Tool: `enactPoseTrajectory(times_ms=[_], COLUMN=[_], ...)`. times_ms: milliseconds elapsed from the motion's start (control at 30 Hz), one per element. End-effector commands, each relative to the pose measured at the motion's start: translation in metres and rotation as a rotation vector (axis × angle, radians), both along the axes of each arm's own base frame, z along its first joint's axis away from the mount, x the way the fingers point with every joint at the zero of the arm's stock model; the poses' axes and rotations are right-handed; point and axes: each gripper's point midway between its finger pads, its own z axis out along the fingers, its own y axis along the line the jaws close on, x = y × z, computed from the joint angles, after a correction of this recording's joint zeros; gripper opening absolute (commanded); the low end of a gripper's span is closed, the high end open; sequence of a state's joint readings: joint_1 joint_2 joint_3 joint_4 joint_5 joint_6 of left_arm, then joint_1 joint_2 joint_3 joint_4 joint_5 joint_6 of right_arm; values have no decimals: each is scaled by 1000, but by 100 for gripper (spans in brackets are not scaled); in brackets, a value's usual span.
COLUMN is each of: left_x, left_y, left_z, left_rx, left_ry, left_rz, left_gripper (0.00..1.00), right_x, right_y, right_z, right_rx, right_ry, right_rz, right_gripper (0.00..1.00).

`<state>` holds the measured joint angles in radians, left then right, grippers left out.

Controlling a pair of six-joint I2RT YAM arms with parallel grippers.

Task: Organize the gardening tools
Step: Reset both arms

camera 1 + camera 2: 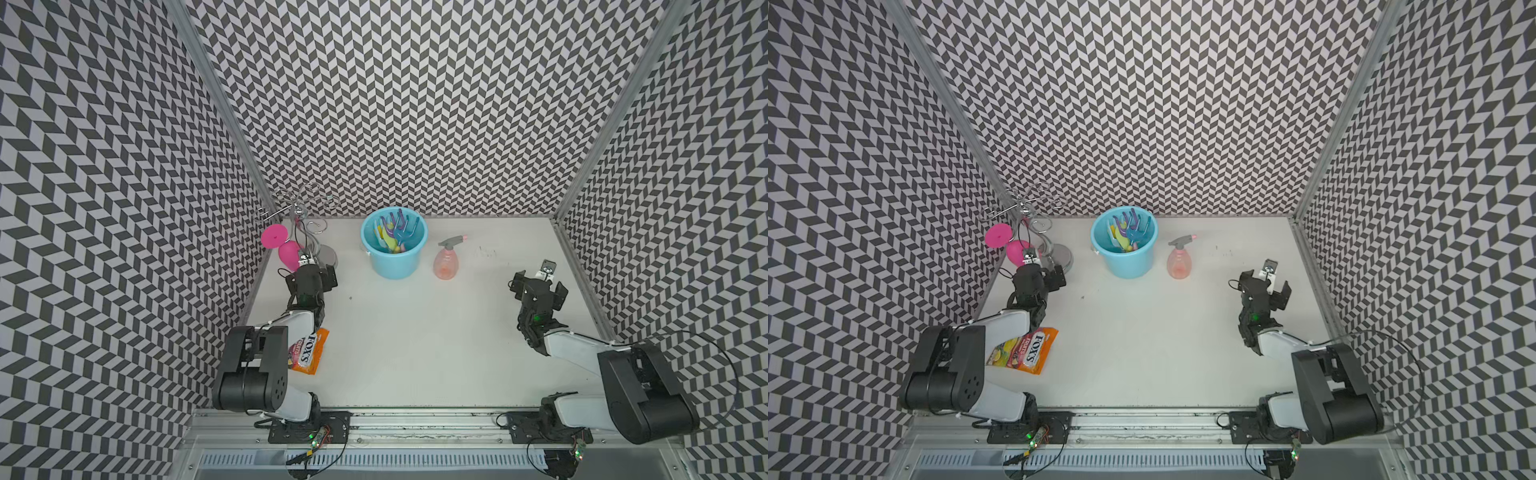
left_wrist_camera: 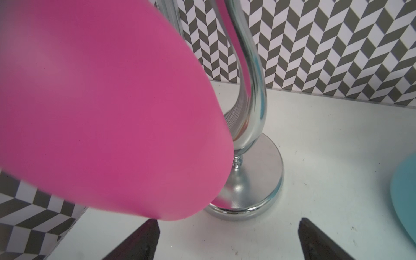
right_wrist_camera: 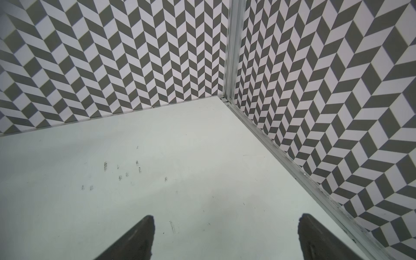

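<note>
Several bright plastic gardening tools [image 1: 394,235] [image 1: 1126,233] stand together inside a light blue bucket [image 1: 395,266] [image 1: 1127,266] at the back of the table. To the right of the bucket, the translucent pink spray bottle [image 1: 446,261] [image 1: 1179,259] stands upright. My left gripper [image 1: 311,262] [image 2: 228,227] is open at the back left with nothing between its fingers. Just beyond one fingertip [image 2: 152,229] hangs a magenta wine glass [image 2: 112,112]. My right gripper [image 1: 546,269] [image 3: 226,221] is open over bare table near the right wall.
The magenta wine glass [image 1: 289,254] hangs upside down on a chrome wire rack [image 1: 305,216] whose round base [image 2: 254,180] stands right in front of my left gripper. An orange snack packet [image 1: 311,353] [image 1: 1027,351] lies partly under the left arm. Patterned walls close three sides.
</note>
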<state>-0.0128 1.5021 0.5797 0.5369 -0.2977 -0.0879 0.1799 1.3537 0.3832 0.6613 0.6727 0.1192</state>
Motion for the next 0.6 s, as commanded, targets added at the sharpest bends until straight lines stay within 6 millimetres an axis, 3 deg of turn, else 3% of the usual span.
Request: enactPoseTrajectory(times_ms=[0,300,433,567], left_x=[4,-8,-16,-9], left_y=[-4,-16,-4,-5], left_z=[15,24,20,14], left_rx=[-10,-27,-72,-98], left_ry=[-103,-193,-216,-211], left_rz=[-42,-119,-99,-131], left_gripper=[97,97,97,97], right_x=[6,10,13,15], right_y=[3,7,6,4], right_z=[27,23,22,24], right_rx=[32,44,50,48], right_ry=[-163,-183,-174,-194], right_rz=[37,79,79,89], right_gripper=[100,100,100,100])
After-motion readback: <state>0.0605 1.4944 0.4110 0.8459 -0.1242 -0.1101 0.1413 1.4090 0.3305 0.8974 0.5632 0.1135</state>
